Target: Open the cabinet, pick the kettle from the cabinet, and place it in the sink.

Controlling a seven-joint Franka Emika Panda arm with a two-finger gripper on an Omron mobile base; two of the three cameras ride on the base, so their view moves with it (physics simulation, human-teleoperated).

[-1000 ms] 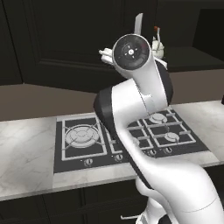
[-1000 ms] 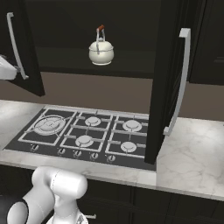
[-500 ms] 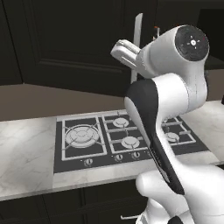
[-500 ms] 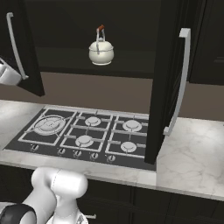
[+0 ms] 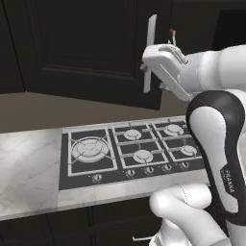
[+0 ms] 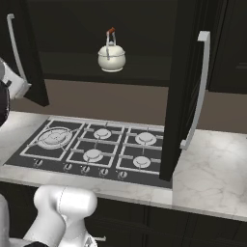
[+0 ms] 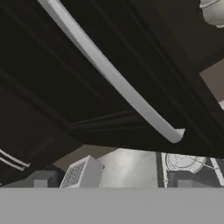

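Both doors of the cabinet (image 6: 181, 72) stand open. The cream kettle (image 6: 111, 57) sits on its shelf, upright with its brown-topped handle; it also peeks into the hand view as the kettle (image 7: 214, 11). My gripper (image 5: 147, 66) hangs right beside the left door's silver handle (image 5: 151, 53), to the left of the kettle and apart from it. In the hand view the gripper (image 7: 131, 177) is open with nothing between its fingertips (image 7: 83, 173), and the handle (image 7: 113, 74) runs diagonally above them. The sink is out of view.
A black gas hob (image 6: 96, 149) lies in the white marble counter (image 6: 212, 169) under the cabinet. The open right door with its long handle (image 6: 200, 87) juts out over the counter. My white arm (image 5: 216, 144) fills the right of the left base view.
My arm has swung to the right in the left base view, bringing the hand down beside the left door's handle. The jaws stayed open; doors and kettle have not moved.
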